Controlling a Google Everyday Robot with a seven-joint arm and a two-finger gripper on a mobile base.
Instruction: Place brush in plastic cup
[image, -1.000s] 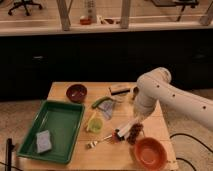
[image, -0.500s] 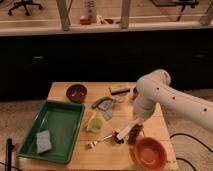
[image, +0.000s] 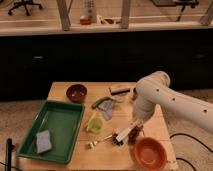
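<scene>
The brush (image: 125, 133) lies on the wooden table (image: 115, 155), its handle slanting from lower left to upper right, and its silver head is at the lower-left end. My gripper (image: 133, 134) is in the air near the handle's right end, right of the plastic cup. The plastic cup (image: 94, 124) is small and yellow-green and stands near the green tray's right edge, just above the brush in view.
A green tray (image: 55, 131) with a grey sponge (image: 43, 141) fills the left side. A dark red bowl (image: 76, 92) is at the back left and an orange bowl (image: 150, 153) at the front right. A grey cloth (image: 106, 108) and a green item (image: 98, 102) lie mid-table.
My arm has shifted slightly, but the gripper stays in the air near the brush. The brush and cup have not visibly moved.
</scene>
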